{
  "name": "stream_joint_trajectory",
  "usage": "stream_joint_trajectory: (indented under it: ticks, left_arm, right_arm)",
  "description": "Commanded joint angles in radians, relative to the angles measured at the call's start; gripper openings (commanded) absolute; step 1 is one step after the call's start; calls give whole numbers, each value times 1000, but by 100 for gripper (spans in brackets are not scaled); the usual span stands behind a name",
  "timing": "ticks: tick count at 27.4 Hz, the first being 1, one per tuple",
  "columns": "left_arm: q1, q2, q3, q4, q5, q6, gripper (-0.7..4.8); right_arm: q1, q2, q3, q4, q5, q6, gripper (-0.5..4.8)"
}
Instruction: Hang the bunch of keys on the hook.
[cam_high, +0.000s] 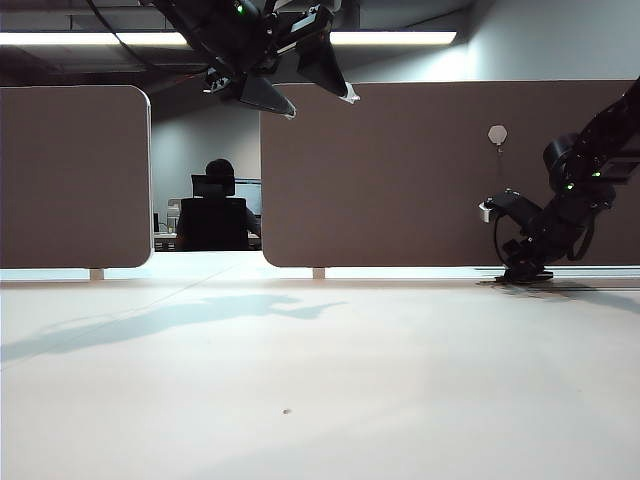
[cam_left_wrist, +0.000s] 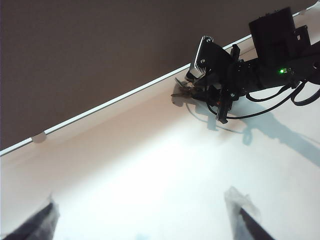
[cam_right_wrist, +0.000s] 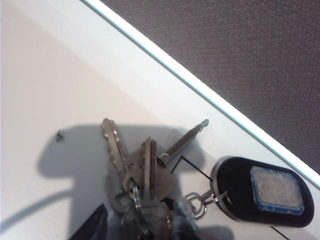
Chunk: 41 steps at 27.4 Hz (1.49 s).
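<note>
An open-plan office: brown partition panels (cam_high: 400, 175), ceiling strip lights (cam_high: 95, 38), a seated worker (cam_high: 217, 205) at a monitor (cam_high: 247, 193).

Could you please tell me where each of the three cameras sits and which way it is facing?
Exterior view: low at table level, facing the brown panel and hook; left gripper up high, right gripper down at the table's far edge.
Left wrist view: high on the left arm, looking down across the table; its own open jaws show, and beyond them the right gripper.
Right wrist view: close above the bunch of keys lying by the panel; little of the gripper shows.
Shared: both wrist views show the keys.
</note>
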Motion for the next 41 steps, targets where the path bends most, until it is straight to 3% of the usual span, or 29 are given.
stream_joint_trajectory:
  ticks: [1,3,6,7,16,31,41]
  left_arm:
    - [0,-7,2,5,-2,4,479]
    - [0,-7,2,5,-2,4,479]
    - [0,-7,2,5,-3,4,479]
    - [0,-7,2,6,-7,4,479]
    - [0,-7,2,5,-17,4,479]
    - [-1,-8,3,19,-17,2,479]
    - [-1,-8,3,21,-17,0,479]
  right_arm:
    - [0,-5,5,7,-14,2,163]
    - [0,-5,5,7,-33,3,122]
    - [0,-5,5,-1,-44,23,7]
    - [0,-5,5,-3,-42,30,-8]
    - [-2,-28,8,76,23,212,-8]
    - [-25,-180,8,150,-179,347,-8]
    - [-31,-195,8,228,-199,398,-8]
